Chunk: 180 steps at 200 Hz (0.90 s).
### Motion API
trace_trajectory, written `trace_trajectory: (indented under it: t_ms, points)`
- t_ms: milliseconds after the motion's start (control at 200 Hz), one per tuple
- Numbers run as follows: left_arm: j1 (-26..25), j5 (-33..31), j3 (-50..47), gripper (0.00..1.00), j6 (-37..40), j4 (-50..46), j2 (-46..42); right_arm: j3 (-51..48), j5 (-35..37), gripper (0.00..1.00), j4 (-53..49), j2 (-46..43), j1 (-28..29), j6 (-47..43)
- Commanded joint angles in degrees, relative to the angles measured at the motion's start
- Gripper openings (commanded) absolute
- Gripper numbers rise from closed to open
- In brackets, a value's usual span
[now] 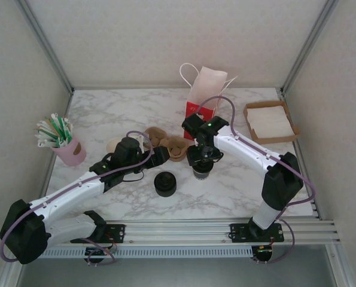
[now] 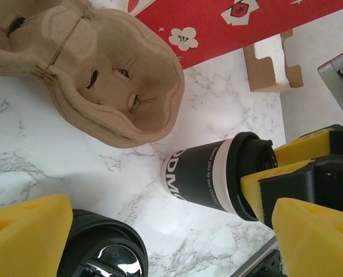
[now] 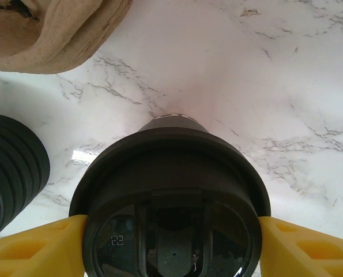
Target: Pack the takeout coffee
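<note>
Left gripper (image 1: 160, 156): fingers spread wide with nothing between them, hanging well above the table (image 1: 106, 113) next to the cup carrier.
Stack of lids (image 1: 165, 183): spare black lids just beside that open gripper. Leave them alone.
Cup carrier (image 1: 167, 147): brown pulp tray just left of the coffee. The wells you can see are empty.
Coffee cup (image 2: 203, 173): upright between the lids and the right arm, near the carrier but not touching it.
Right gripper (image 3: 171, 231): pinching the cup from above, one finger on each side of its lid (image 3: 171, 184).
Paper bag (image 1: 204, 89): red and pink, standing open behind the cup.
Step in hand, as I judge it: letting go of the cup where it stands on the table. Open the fingers clear before you rise, because your grip is at the lid, which could pop off under the cup's weight. Keep the cup level.
Left wrist view: gives you the cup's side, its printed band and how close the nearest well sits.
Right wrist view: gives you the lid centred between the fingers. The cup's base is hidden there.
</note>
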Motion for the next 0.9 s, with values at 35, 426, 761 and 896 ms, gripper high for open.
trace_trajectory:
  t_ms: [35, 426, 761, 896]
  points:
    - [-0.5, 1.6, -0.6, 0.81, 0.6, 1.6, 0.2, -0.6, -0.3, 0.7, -0.4, 1.4, -0.1, -0.7]
    - [-1.0, 2.0, -0.7, 0.64, 0.4, 2.5, 1.3, -1.2, 0.2, 0.7, -0.4, 2.4, -0.1, -0.7]
    - [-1.1, 2.0, -0.3, 0.64, 0.4, 2.2, 1.2, -3.1, 1.0, 0.7, -0.4, 2.7, 0.5, -0.2]
    - [-1.1, 2.0, -0.2, 0.64, 0.4, 2.3, 1.3, -4.0, 1.2, 0.7, 0.0, 2.8, 0.7, 0.1]
